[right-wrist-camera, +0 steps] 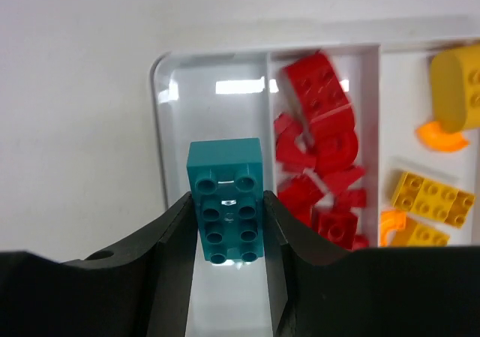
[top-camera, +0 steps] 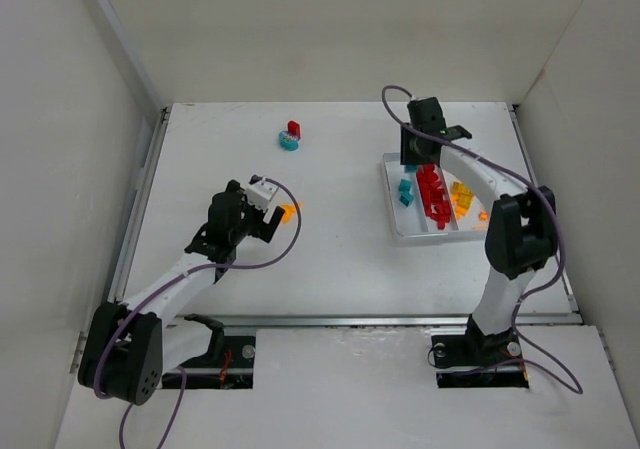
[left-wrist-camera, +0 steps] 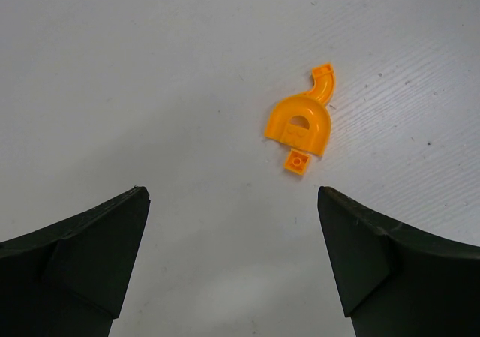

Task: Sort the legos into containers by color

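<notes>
My right gripper (right-wrist-camera: 229, 228) is shut on a teal brick (right-wrist-camera: 226, 198), held over the left compartment of the white tray (right-wrist-camera: 158, 119). In the top view this gripper (top-camera: 413, 149) is over the tray's far end (top-camera: 393, 227). Teal bricks (top-camera: 405, 191) lie in the left compartment, red pieces (right-wrist-camera: 319, 149) in the middle and yellow bricks (right-wrist-camera: 431, 198) with orange pieces (right-wrist-camera: 441, 136) in the right. My left gripper (left-wrist-camera: 232, 196) is open and empty, above the table just short of an orange arch (left-wrist-camera: 298, 127), a small orange square (left-wrist-camera: 298, 161) and an orange curved piece (left-wrist-camera: 324, 82).
A red piece (top-camera: 293, 128) and a blue piece (top-camera: 288, 143) lie together at the far middle of the table. White walls enclose the table on the left, back and right. The orange pieces (top-camera: 290, 210) lie left of centre.
</notes>
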Tool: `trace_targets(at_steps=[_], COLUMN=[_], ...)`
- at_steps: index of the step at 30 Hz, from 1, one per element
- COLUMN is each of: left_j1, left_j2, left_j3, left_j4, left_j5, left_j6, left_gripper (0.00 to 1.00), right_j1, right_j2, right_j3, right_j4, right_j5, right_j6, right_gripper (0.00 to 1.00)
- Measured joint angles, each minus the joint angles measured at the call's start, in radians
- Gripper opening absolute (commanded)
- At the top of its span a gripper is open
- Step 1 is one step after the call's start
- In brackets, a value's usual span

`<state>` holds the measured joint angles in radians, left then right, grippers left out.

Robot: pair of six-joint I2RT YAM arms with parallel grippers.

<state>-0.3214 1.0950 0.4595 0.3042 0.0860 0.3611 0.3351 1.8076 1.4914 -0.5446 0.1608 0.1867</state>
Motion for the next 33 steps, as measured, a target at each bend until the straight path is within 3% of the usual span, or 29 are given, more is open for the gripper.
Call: trace_targets(at_steps=[3, 4, 6, 9, 15, 21, 26, 33], left_j1=[0.000, 0.000, 0.000, 0.000, 0.000, -0.006, -0.003, 0.011], left_j2=[-0.004, -0.006, -0.007, -0.007, 0.000, 0.124, 0.335, 0.719], left_j3=[-0.001, -0.001, -0.001, -0.001, 0.000, 0.111, 0.375, 0.828], left_j4=[0.000, 0.001, 0.006, 0.006, 0.006, -0.004, -0.016, -0.102], left_j5=[0.000, 0.000, 0.000, -0.001, -0.001, -0.003, 0.030, 0.121], left_j6=[0.000, 0.000, 0.000, 0.000, 0.009, 0.030, 0.038, 0.049], left_gripper=[0.94, 0.94, 0.94, 0.94, 0.95, 1.00, 1.00, 1.00], right_j1=[-0.037, -0.036, -0.024, -0.012, -0.006, -0.006, -0.006, -0.006], right_j2=[0.090, 0.126, 0.194, 0.236, 0.229, 0.077, -0.053, -0.038], right_j3=[0.089, 0.109, 0.125, 0.126, 0.170, 0.160, 0.148, 0.124], right_j4=[0.004, 0.005, 0.000, -0.017, -0.042, -0.017, 0.036, 0.040], right_j5=[0.061, 0.075, 0.092, 0.101, 0.115, 0.068, -0.004, -0.066], right_j6=[0.022, 0.026, 0.029, 0.034, 0.022, 0.012, 0.002, -0.011], right_gripper=[0.20, 0.41, 0.67, 0.79, 0.90, 0.94, 0.94, 0.94])
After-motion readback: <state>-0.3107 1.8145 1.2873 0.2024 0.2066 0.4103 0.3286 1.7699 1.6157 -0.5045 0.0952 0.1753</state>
